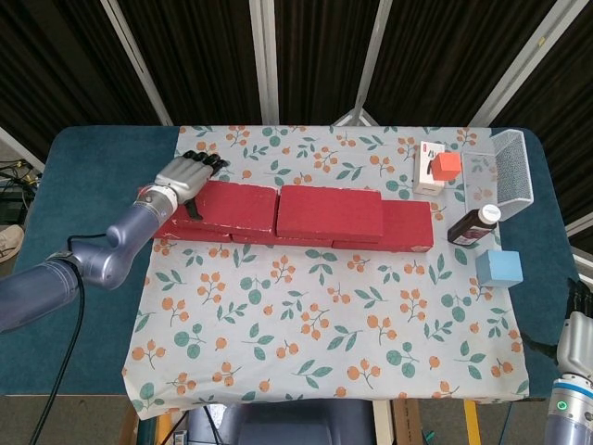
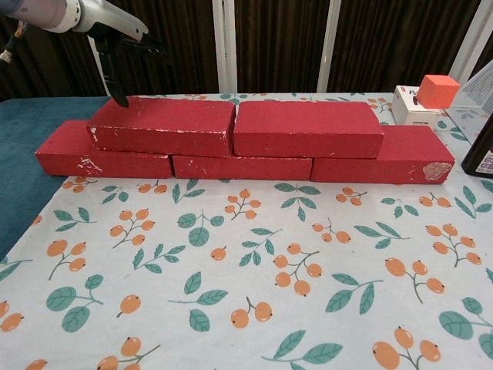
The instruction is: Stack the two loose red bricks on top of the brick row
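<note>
Left hand (image 1: 185, 176) spread, empty, hovering over left end of upper left brick (image 2: 163, 126) — thumb tip near its top edge. Both loose bricks sit on bottom row (image 2: 246, 163), second brick (image 2: 310, 129) beside first. Risk: downturned thumb catches edge, drags brick askew. Right hand (image 1: 576, 315) barely visible — state unclear.

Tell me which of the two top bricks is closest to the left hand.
The upper brick on the left, chipped along its front edge. The left hand hangs over its outer end, while the other upper brick lies further along the row.
</note>
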Available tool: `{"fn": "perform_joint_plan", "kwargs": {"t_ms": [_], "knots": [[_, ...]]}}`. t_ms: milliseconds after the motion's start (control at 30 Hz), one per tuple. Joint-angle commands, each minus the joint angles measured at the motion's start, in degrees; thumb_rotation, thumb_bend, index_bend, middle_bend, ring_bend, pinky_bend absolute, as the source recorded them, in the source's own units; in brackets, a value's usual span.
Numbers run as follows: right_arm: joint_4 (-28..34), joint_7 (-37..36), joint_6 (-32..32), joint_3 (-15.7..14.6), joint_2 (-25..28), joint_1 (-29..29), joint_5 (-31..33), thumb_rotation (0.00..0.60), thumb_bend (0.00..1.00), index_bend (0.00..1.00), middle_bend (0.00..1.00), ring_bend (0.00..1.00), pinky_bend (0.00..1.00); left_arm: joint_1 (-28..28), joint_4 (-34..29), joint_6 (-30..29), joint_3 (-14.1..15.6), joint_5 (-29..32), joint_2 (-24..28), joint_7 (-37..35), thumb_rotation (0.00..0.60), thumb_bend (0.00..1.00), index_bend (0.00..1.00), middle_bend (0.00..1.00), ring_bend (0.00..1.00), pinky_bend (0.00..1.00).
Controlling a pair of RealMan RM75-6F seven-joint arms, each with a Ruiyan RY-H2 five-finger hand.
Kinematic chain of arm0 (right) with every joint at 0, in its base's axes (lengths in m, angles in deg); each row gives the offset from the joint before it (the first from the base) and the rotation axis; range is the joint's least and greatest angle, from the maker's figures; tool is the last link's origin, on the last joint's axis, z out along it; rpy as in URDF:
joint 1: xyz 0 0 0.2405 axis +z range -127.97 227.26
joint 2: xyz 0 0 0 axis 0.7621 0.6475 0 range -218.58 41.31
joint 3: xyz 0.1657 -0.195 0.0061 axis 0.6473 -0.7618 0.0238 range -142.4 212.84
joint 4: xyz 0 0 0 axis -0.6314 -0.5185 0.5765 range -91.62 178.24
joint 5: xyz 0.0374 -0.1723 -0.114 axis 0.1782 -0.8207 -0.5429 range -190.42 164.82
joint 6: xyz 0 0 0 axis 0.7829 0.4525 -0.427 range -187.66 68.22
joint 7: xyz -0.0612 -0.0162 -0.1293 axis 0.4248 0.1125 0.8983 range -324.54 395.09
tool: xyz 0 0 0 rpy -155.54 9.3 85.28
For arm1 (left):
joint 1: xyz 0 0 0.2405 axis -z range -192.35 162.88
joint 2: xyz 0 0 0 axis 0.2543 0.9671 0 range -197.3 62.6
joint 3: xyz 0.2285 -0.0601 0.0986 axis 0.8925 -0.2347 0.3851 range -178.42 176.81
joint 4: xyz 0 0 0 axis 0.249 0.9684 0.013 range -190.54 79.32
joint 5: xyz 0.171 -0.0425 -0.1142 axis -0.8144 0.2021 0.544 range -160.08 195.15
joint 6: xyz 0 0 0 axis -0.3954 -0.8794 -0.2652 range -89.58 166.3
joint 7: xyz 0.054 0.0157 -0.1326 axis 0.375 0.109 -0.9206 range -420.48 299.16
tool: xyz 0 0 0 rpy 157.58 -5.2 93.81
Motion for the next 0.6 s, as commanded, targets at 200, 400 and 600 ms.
{"fn": "perform_joint_plan", "kwargs": {"t_ms": [200, 400, 600], "knots": [[0.2, -0.6, 0.1, -0.2, 0.0, -0.1, -0.7, 0.600, 0.12, 0.04, 0.09, 0.07, 0.00, -7.1, -0.3, -4.8, -0.3, 1.0, 1.3, -2.7, 0.600, 0.00, 0.04, 0.07, 0.00, 0.04], [0.0, -0.3, 0.0, -0.4, -0.4, 0.1, -0.8, 0.600, 0.12, 0.04, 0.09, 0.07, 0.00, -9.8, 5.5, -0.9, -2.1, -0.3, -1.1, -4.9, 0.600, 0.00, 0.04, 0.08, 0.00, 0.03], [-0.5, -0.1, 0.0, -0.3, -0.8, 0.3, -0.7, 0.600, 0.12, 0.04, 0.09, 0.08, 0.00, -10.9, 8.8, 2.6, -5.0, -2.7, -1.7, -7.4, 0.600, 0.00, 0.04, 0.09, 0.00, 0.03]]}}
